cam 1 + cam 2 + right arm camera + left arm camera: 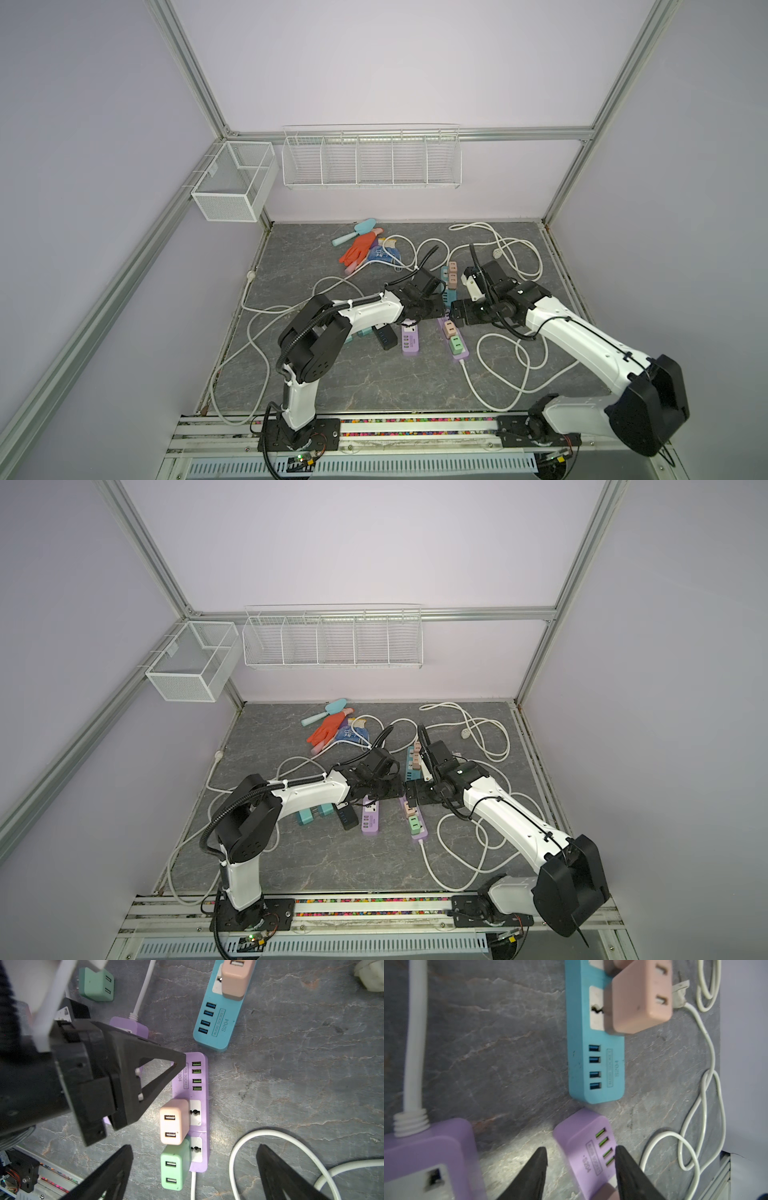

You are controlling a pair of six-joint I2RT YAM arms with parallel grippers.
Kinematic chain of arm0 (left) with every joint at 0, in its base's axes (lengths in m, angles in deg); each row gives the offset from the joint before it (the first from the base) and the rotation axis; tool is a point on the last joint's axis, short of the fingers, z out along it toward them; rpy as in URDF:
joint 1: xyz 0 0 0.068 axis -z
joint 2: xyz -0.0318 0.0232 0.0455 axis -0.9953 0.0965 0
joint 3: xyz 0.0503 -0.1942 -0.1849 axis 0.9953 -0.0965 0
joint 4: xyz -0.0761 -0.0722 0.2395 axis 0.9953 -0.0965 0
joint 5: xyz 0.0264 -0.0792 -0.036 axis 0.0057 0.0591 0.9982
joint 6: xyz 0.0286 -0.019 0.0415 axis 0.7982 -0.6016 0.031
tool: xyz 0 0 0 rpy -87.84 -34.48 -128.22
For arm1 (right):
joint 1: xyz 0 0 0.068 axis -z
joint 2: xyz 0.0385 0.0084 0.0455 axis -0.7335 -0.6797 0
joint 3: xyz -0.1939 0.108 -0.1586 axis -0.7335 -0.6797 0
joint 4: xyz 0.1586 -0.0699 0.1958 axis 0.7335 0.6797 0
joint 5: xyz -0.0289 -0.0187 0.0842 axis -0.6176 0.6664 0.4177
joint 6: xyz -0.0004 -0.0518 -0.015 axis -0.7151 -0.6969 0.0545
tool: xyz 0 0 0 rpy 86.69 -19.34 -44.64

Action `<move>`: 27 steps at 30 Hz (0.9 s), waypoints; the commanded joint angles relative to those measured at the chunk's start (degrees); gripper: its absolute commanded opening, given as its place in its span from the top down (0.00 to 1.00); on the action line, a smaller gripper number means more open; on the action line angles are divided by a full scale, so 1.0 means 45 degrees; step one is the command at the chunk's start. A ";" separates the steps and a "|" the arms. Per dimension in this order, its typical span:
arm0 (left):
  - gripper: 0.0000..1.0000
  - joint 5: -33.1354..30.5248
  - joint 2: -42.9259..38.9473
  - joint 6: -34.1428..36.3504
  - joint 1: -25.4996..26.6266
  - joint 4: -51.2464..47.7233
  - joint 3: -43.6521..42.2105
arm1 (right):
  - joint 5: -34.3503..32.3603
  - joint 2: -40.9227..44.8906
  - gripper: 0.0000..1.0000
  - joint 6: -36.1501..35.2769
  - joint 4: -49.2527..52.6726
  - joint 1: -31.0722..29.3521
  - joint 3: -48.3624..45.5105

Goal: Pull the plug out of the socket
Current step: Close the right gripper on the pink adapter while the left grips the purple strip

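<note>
On the grey desk (332, 374), your working piece is the purple power strip (199, 1093) lying between the two arms. I judge you are at the brace-and-reach step, with nothing unplugged yet. The left end effector (579, 1148) straddles the strip's USB end with its jaws apart. One finger (623, 1165) overlaps the strip's edge and the other (538, 1165) stands clear, with bare desk between, so the strip is not pinned. The right end effector (194, 1146) hangs spread wide above the plugs, holding nothing. The pink plug (173, 1122) sits in its socket, touching the green plug (174, 1164) beside it. Next, you need the left jaws to close on the strip. The right should then drop over one plug's sides and pull straight out along the prongs. The right wrist view shows both plugs seated. The left wrist view catches only a pink corner but shows that finger gap, and in both top views the arms hide the USB end.
</note>
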 commanded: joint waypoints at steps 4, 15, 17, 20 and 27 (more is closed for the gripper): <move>0.51 -0.0011 -0.0400 -0.0126 -0.0023 0.0725 -0.0893 | 0.0086 -0.0235 0.04 0.0236 -0.0526 -0.0260 -0.0006; 0.57 0.0235 0.0011 -0.0101 -0.0021 0.0828 -0.1024 | 0.0006 -0.0925 0.22 0.0735 -0.0872 -0.0637 -0.0140; 0.59 0.0217 0.0068 -0.0128 -0.0005 0.0908 -0.1107 | -0.0116 -0.1062 0.25 0.0831 -0.1042 -0.0756 -0.0210; 0.59 0.0171 0.0103 -0.0148 -0.0007 0.0754 -0.1171 | -0.0386 -0.1427 0.29 0.1138 -0.1052 -0.0841 -0.0226; 0.61 0.0196 0.0234 -0.0368 -0.0009 0.0958 -0.1572 | -0.0514 -0.1790 0.40 0.1756 -0.1446 -0.1107 -0.0531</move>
